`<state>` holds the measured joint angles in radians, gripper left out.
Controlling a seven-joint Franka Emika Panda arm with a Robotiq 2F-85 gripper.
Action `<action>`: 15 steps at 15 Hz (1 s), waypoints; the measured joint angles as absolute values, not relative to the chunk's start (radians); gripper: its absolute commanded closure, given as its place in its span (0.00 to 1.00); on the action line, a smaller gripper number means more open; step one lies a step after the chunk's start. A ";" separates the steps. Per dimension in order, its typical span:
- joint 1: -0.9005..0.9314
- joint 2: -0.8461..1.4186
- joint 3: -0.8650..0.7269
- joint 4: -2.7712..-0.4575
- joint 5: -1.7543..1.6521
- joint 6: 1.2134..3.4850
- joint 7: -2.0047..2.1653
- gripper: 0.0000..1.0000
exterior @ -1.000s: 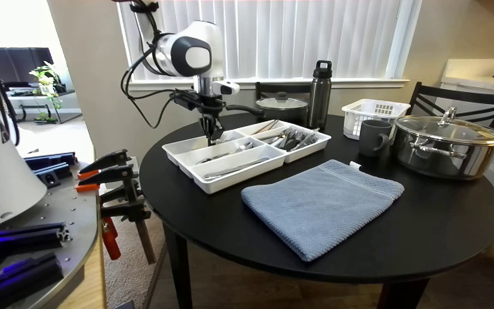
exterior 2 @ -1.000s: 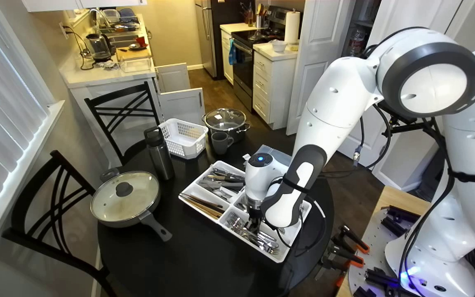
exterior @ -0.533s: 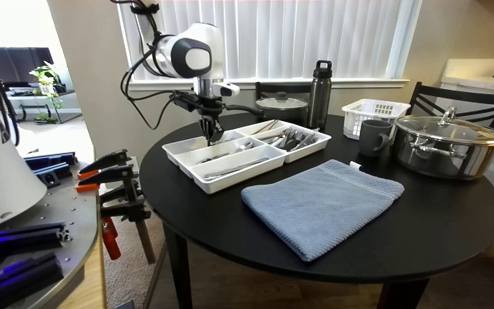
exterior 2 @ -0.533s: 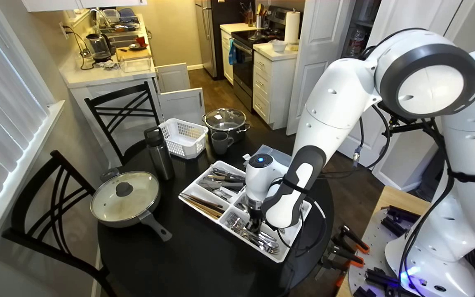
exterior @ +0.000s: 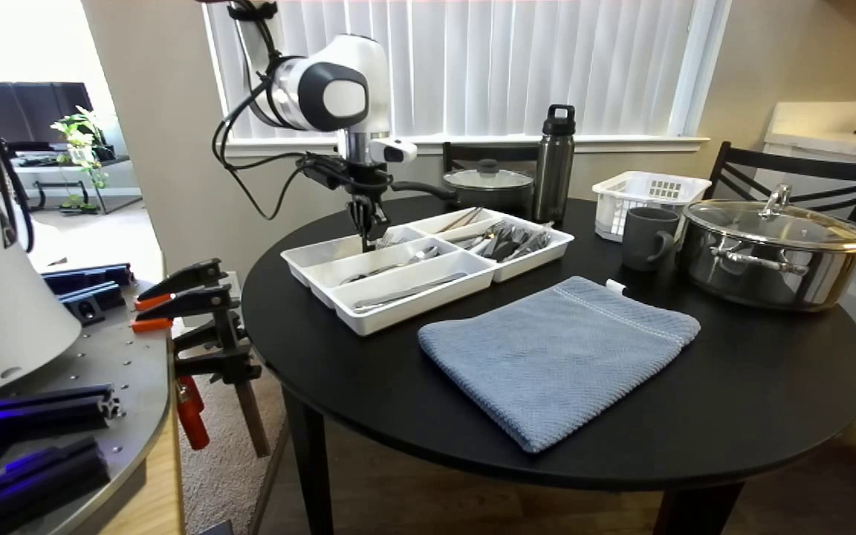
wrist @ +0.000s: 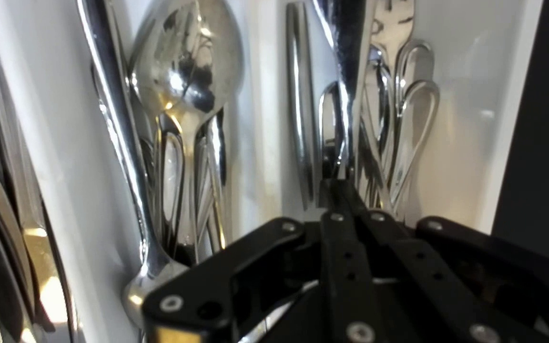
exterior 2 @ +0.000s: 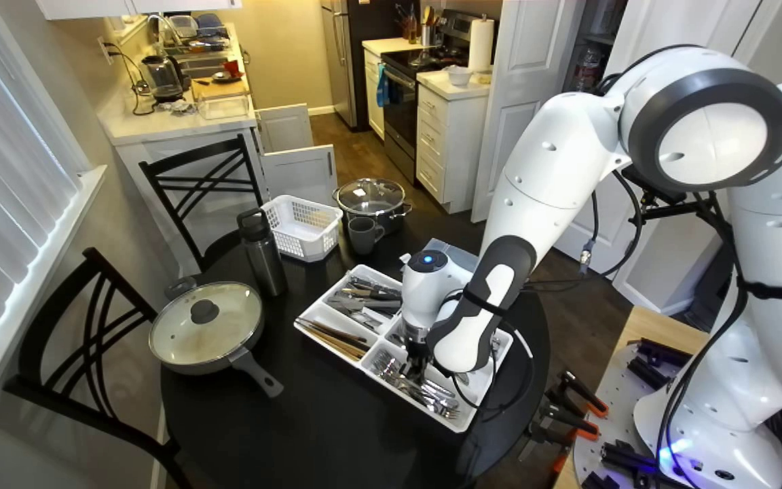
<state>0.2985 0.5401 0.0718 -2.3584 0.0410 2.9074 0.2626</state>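
Observation:
My gripper (wrist: pixel 339 193) is black and points down into the white cutlery tray (exterior: pixel 406 316). In the wrist view its fingertips are together, right at the lower end of a shiny metal utensil (wrist: pixel 348 95); whether they pinch it is hidden. Several forks and other metal pieces lie around it in this compartment, with fork tines (wrist: pixel 393 24) just beyond. A spoon (wrist: pixel 184 62) lies in the neighbouring compartment behind the white divider (wrist: pixel 262 95). In both exterior views the gripper (exterior: pixel 367 241) is low over the fork compartment; the forks also show there (exterior 2: pixel 391 370).
The tray also holds chopsticks (exterior 2: pixel 330 338) and knives (wrist: pixel 7 228). On the black round table (exterior: pixel 695 416) are a blue towel (exterior: pixel 558 357), steel pot (exterior: pixel 770 260), grey mug (exterior: pixel 647 238), white basket (exterior: pixel 651 189), tall bottle (exterior: pixel 556 167) and lidded pan (exterior 2: pixel 204 326). Chairs stand behind.
The arm dipped slightly by half a second ago and has since risen a little, shifting slightly sideways. The tray and other objects have not visibly moved.

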 measured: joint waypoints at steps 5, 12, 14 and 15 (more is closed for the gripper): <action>0.292 0.538 0.077 -2.352 0.045 2.907 0.263 0.62; 0.292 0.554 0.074 -2.351 0.045 2.907 0.263 0.99; 0.292 0.556 0.074 -2.351 0.045 2.907 0.263 1.00; 0.292 0.557 0.074 -2.351 0.045 2.907 0.263 1.00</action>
